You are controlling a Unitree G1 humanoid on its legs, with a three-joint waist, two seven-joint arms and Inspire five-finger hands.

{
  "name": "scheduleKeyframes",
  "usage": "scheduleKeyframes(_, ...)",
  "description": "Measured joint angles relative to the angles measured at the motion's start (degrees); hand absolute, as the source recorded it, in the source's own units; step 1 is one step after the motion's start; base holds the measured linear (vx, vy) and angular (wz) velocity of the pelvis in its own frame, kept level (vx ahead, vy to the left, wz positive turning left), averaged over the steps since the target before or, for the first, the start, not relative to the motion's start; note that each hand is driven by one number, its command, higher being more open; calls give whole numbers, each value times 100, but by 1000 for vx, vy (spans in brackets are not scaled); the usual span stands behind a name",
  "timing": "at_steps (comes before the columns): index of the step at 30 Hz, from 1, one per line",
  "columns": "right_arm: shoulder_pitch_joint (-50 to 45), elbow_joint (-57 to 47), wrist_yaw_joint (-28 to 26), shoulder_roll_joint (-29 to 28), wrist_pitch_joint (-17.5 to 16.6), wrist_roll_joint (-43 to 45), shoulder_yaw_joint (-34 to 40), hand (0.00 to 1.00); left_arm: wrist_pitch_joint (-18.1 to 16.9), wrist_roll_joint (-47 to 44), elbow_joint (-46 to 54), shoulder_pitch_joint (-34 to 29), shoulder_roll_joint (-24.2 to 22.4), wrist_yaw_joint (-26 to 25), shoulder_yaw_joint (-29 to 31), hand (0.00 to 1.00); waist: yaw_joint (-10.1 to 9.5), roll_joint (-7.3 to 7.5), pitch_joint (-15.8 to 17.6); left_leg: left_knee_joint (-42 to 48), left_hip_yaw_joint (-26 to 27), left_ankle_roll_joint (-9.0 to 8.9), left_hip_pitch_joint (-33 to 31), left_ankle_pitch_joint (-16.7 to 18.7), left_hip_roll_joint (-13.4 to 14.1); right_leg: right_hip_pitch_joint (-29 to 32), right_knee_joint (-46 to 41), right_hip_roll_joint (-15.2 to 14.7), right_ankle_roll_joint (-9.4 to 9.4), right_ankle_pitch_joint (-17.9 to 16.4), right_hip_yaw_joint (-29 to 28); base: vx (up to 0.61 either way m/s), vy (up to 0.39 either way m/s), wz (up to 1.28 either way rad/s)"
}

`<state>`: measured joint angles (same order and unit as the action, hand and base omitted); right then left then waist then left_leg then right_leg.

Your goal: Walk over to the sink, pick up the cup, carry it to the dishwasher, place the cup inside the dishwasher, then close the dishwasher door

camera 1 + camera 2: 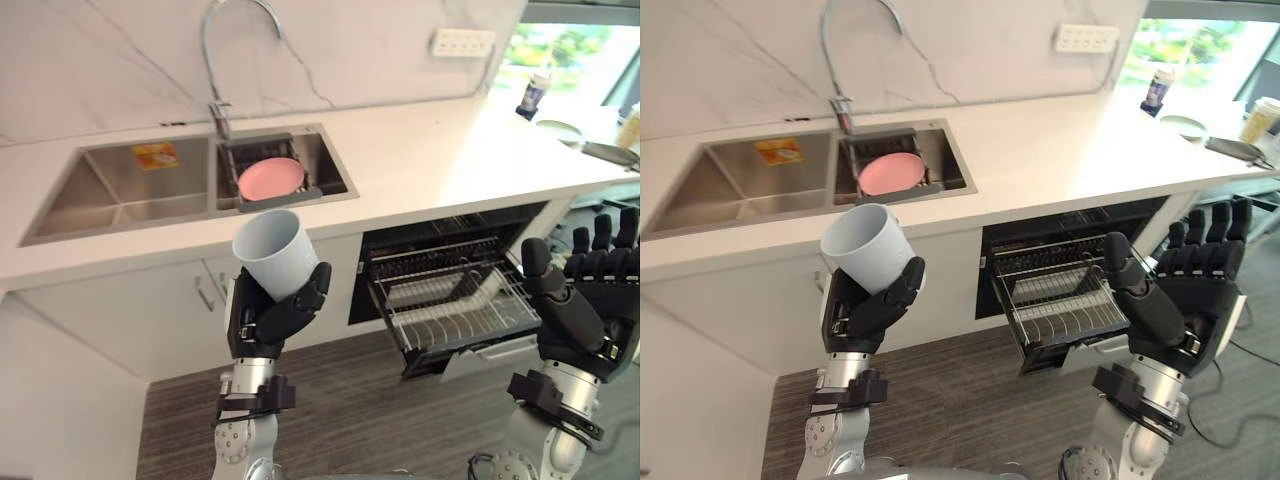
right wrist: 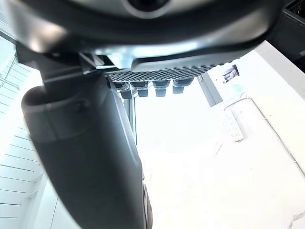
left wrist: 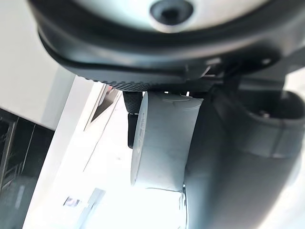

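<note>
White cup (image 1: 272,250), tilted, clasped by left robot hand (image 1: 268,322); right robot hand (image 1: 585,300) spread, empty. Risk: cup slipping loose during carry to dishwasher rack (image 1: 455,305).

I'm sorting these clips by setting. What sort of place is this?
Probably a home-style kitchen: a steel double sink with a tall tap sits in a white countertop, and a dishwasher below has its wire rack pulled out.

white cup (image 1: 864,247) in left hand (image 1: 866,312)
</note>
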<state>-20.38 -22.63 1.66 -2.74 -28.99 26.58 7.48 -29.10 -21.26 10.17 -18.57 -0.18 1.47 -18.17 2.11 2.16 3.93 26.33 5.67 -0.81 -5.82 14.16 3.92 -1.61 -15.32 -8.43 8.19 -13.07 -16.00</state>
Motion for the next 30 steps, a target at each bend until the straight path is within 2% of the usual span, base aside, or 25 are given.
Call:
scheduleKeyframes(3,18,-39,-164,-8,125,-31,-160,100,15,94,29,189,3,-24,-75,0,-12,6,-20,-320,471,83,474,83,8,340,-581,-57,11,135,511,119,133,-100)
scheduleKeyframes(4,78,52,-326,-5,139,-19,-143,100,16,189,29,275,30,-138,-60,0,1,-2,-24,-599,681,85,813,83,7,504,-876,-112,-51,245,1023,74,106,-105)
scheduleKeyframes(5,127,140,-415,2,140,-10,-127,100,20,206,28,287,43,-163,-31,0,15,-15,-31,-687,751,85,946,83,6,510,-882,-124,-99,304,1218,81,135,-147)
scheduleKeyframes(7,341,539,-645,101,190,27,-95,100,53,206,28,314,159,-151,179,0,33,-94,-147,-863,896,87,1238,82,58,420,-405,-100,-174,622,1868,57,90,-152)
scheduleKeyframes(8,390,613,-689,142,212,29,-88,100,81,202,28,338,179,-146,258,0,35,-119,-155,-855,900,87,1270,82,68,343,-147,-78,-201,743,1952,33,46,-155)
scheduleKeyframes(9,495,729,-784,229,278,41,-62,100,148,200,26,418,208,-132,419,0,22,-146,-142,-649,885,86,1196,83,69,229,378,-76,-222,1053,1976,6,45,-115)
scheduleKeyframes(10,549,786,-847,255,301,69,-56,100,172,201,12,472,245,-124,477,0,26,-109,-117,-502,850,75,1033,182,87,204,594,-117,-226,1191,1958,-82,39,-122)
scheduleKeyframes(11,666,919,-945,331,308,166,64,100,203,204,-53,624,271,-104,499,0,48,-215,-122,-1035,768,66,988,172,149,240,944,-45,-151,1439,1999,-149,34,-117)
scheduleKeyframes(13,906,1310,-1086,374,446,272,108,100,276,210,-175,691,298,-160,506,0,10,-263,-57,-1111,1175,34,1107,107,165,440,981,-1,-160,1740,1919,-173,65,-110)
scheduleKeyframes(15,845,1369,-1380,288,523,309,4,100,374,225,-180,689,406,-214,518,0,53,-253,44,-1119,1419,40,1216,126,206,450,1032,41,-267,1939,2354,-164,73,-60)
scheduleKeyframes(17,846,1309,-1560,318,521,308,-136,100,391,224,-180,655,406,-240,533,0,49,-265,75,-1045,1499,-8,1257,177,269,383,1050,95,-291,1957,2585,-78,-37,-28)
scheduleKeyframes(20,847,1175,-1721,388,527,295,-368,100,391,222,-164,649,406,-234,545,0,-8,-238,120,-944,1445,-166,1227,244,440,264,1204,258,-310,1945,2622,-21,-121,0)
scheduleKeyframes(24,919,1073,-1873,736,675,252,-394,100,392,221,-160,553,352,-235,599,0,-72,-286,133,-1135,1350,-337,1236,106,539,238,1328,405,-483,1828,2740,48,-148,10)
scheduleKeyframes(26,938,1075,-1909,900,799,253,-394,100,391,222,-149,429,323,-240,670,0,-73,-314,128,-1101,1327,-446,1239,88,743,214,1292,585,-594,1638,2803,99,-174,6)
scheduleKeyframes(27,959,1081,-1940,933,830,259,-387,100,392,223,-155,366,331,-245,714,0,-78,-305,139,-774,1215,-466,1152,92,810,196,1250,640,-655,1494,2837,107,-176,11)
scheduleKeyframes(28,1009,1109,-1949,975,884,281,-376,100,401,224,-184,283,322,-275,763,0,-91,-309,163,253,973,-456,644,39,992,169,1208,675,-707,1393,2873,108,-172,7)
scheduleKeyframes(30,1073,1113,-1984,1095,931,332,-364,100,401,224,-184,172,247,-286,799,0,-131,-437,238,1492,871,-368,93,-297,1266,27,1233,748,-777,1330,2875,116,-119,2)
